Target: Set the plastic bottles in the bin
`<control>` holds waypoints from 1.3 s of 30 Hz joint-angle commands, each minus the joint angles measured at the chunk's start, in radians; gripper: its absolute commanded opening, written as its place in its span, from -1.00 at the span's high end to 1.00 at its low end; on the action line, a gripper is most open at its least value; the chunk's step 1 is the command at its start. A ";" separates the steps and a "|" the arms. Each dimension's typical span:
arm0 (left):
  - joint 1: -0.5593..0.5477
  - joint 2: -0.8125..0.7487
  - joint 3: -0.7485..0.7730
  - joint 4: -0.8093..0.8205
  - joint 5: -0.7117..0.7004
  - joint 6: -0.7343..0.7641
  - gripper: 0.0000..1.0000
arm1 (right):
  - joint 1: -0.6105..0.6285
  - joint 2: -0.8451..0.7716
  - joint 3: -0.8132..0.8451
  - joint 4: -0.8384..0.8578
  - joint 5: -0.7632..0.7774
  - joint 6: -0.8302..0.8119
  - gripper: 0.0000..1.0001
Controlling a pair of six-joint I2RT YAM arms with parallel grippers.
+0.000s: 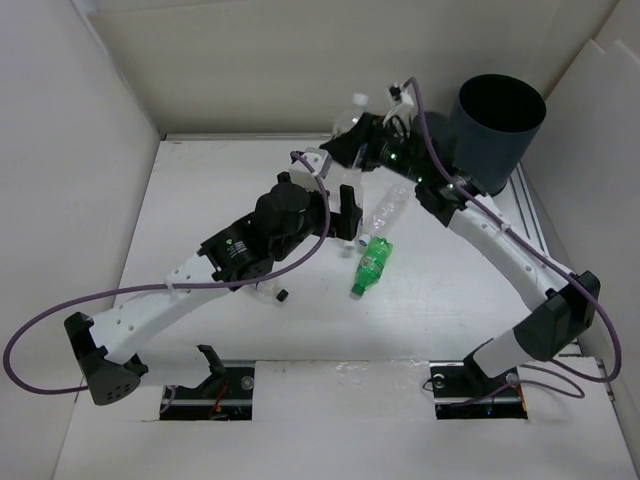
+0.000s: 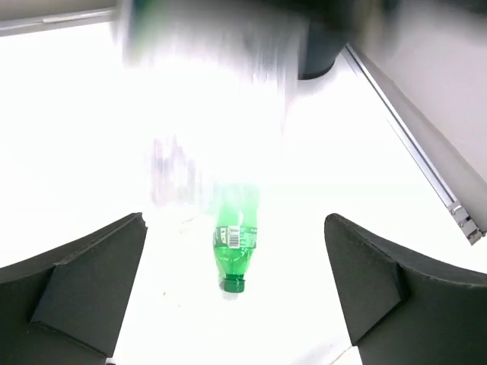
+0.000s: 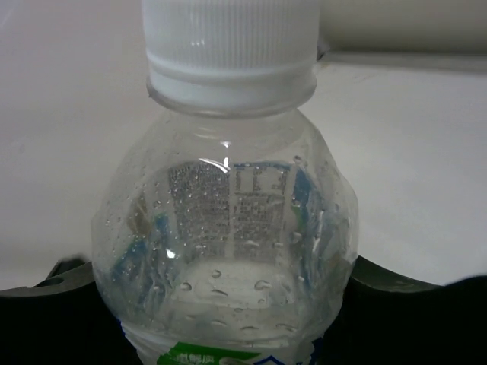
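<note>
Right tool [image 3: 224, 293] pinches white-capped clear bottle [image 3: 228, 220], likely light and dent-prone, below its shoulder; left tool [image 2: 236, 224] gapes above green bottle [image 2: 234, 245].

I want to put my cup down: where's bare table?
Bare: far left corner beyond the left arm, and between the green bottle and the right arm. Crowded: mid-table around the clear bottle and left gripper.
</note>
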 commanded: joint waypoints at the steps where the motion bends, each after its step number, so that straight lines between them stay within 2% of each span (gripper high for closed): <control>1: -0.008 -0.022 0.033 0.005 -0.046 -0.025 -1.00 | -0.200 0.065 0.182 -0.001 0.077 -0.051 1.00; 3: -0.008 -0.013 0.019 0.005 -0.046 -0.034 -1.00 | -0.275 0.154 0.337 -0.071 0.129 -0.074 1.00; 5: -0.008 -0.013 0.004 0.005 -0.046 -0.034 -1.00 | -0.365 0.226 0.515 -0.169 0.246 -0.099 1.00; 10: -0.008 -0.023 -0.042 0.014 -0.037 -0.043 -1.00 | -0.494 0.481 0.831 -0.337 0.546 -0.122 1.00; 11: -0.008 -0.023 -0.053 0.014 -0.048 -0.043 -1.00 | -0.511 0.506 0.860 -0.351 0.661 -0.131 1.00; 15: -0.008 -0.023 -0.081 0.034 -0.071 -0.043 -1.00 | -0.600 0.556 0.851 -0.323 0.839 -0.131 1.00; 20: 0.002 0.036 -0.092 0.061 -0.098 -0.043 -1.00 | -0.662 0.595 0.851 -0.334 0.926 -0.131 1.00; 21: 0.012 0.046 -0.092 0.061 -0.098 -0.043 -1.00 | -0.662 0.595 0.840 -0.334 0.926 -0.131 0.95; 22: 0.021 0.058 -0.082 0.072 -0.098 -0.043 -1.00 | -0.678 0.595 0.840 -0.334 0.906 -0.140 0.79; 23: 0.034 0.072 -0.082 0.072 -0.098 -0.043 -1.00 | -0.692 0.595 0.840 -0.334 0.888 -0.155 -0.19; 24: 0.047 0.107 -0.053 0.072 -0.098 -0.058 -1.00 | -0.692 0.595 0.840 -0.334 0.887 -0.156 -0.66; 25: 0.075 0.125 -0.041 0.062 -0.098 -0.058 -1.00 | -0.692 0.595 0.840 -0.334 0.887 -0.156 -0.98; 30: 0.160 0.263 0.059 0.049 -0.034 -0.069 -1.00 | -0.692 0.586 0.875 -0.346 0.897 -0.156 -0.99; 35: 0.169 0.460 0.209 0.023 -0.016 -0.049 -1.00 | -0.692 0.541 0.885 -0.398 0.878 -0.145 -0.99; 39: 0.190 0.630 0.342 -0.027 0.007 -0.029 -1.00 | -0.614 0.454 0.863 -0.504 0.894 -0.136 -0.99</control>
